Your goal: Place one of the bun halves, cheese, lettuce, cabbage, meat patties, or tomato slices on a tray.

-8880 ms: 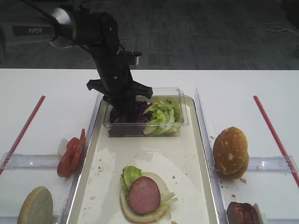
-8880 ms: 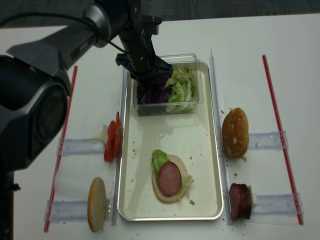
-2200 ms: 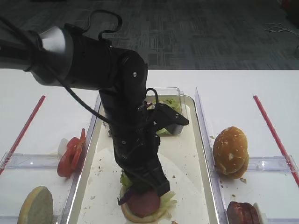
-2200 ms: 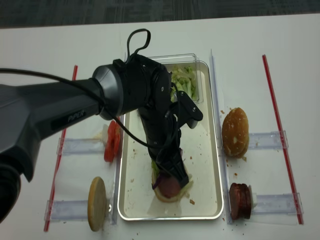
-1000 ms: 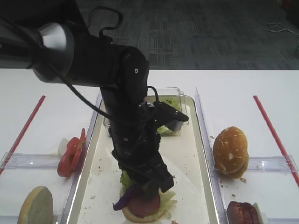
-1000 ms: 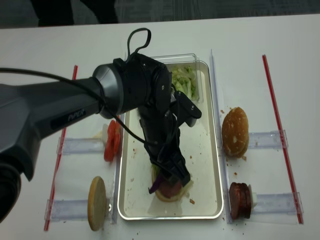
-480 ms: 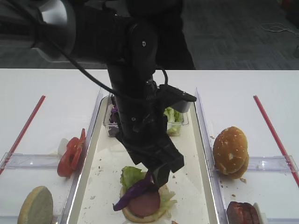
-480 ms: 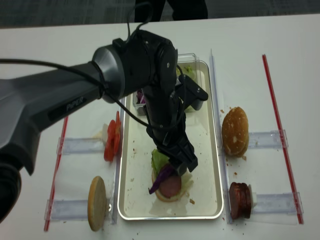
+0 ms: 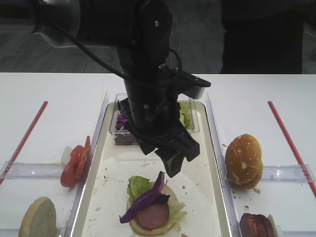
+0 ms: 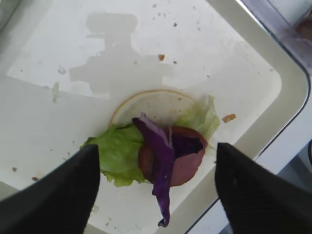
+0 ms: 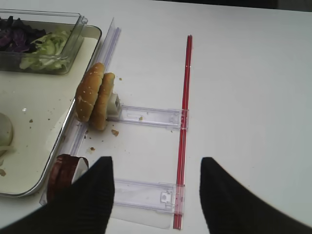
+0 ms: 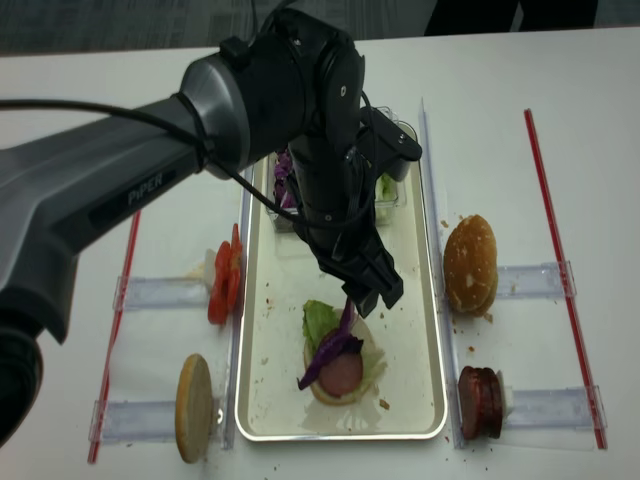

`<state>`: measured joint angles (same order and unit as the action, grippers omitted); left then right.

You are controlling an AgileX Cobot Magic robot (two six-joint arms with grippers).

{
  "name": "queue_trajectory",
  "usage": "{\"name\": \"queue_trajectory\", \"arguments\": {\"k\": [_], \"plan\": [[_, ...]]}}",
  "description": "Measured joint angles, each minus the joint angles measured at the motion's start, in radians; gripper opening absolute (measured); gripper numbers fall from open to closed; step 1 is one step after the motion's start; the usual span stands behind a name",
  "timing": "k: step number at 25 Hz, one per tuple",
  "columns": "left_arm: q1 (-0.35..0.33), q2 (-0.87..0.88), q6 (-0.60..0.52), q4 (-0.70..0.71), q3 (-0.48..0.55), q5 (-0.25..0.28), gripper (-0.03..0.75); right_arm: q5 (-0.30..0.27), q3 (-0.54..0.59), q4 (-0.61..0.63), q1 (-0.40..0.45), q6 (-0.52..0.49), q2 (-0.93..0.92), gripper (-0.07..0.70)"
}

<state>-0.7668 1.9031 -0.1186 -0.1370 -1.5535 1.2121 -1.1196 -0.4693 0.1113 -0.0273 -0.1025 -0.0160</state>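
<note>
The cabbage [image 9: 145, 198], one dark purple strip, lies draped across a meat patty [image 9: 152, 216] that sits with green lettuce [image 9: 137, 186] on a pale bun half [image 10: 146, 103] near the front end of the tray [image 9: 205, 197]; one end of the strip overhangs the stack toward the tray's left side. The left gripper [image 9: 174, 160] hangs directly above the stack, apart from the cabbage, with its fingers [image 10: 53, 195] spread wide and nothing between them, as the left wrist view confirms. At the far end of the tray stands a clear plastic tub [image 9: 120, 133] containing more purple cabbage and green shreds, partly hidden by the arm. On the counter [image 9: 59, 98] left of the tray lie tomato slices [image 9: 75, 163] leaning together and a flat-faced bun half [image 9: 37, 217] on edge. Right of the tray, seeded bun halves [image 9: 243, 160] stand stacked, with dark meat patties [image 9: 256, 226] nearer the front edge. The right gripper [image 11: 155, 190] is held above the counter well to the right of the tray, its fingers [image 11: 92, 195] apart and empty. Red strips [image 9: 289, 140] run along both outer sides of the counter.
</note>
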Motion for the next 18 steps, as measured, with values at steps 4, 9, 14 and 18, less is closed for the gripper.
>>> {"name": "queue_trajectory", "arguments": {"k": [4,9,14,18], "plan": [[0.0,0.0,0.006,0.007,-0.016,0.002,0.498,0.0,0.0,0.0,0.0,0.0,0.0,0.405],[0.004,0.0,0.007,0.02,-0.02,0.004,0.498,0.0,0.0,0.0,0.0,0.0,0.0,0.405],[0.053,0.004,0.007,0.02,-0.02,0.004,0.498,0.0,0.0,0.0,0.0,0.0,0.0,0.405],[0.125,0.004,0.007,0.02,-0.02,0.004,0.498,0.0,0.0,0.0,0.0,0.0,0.0,0.405]]}}
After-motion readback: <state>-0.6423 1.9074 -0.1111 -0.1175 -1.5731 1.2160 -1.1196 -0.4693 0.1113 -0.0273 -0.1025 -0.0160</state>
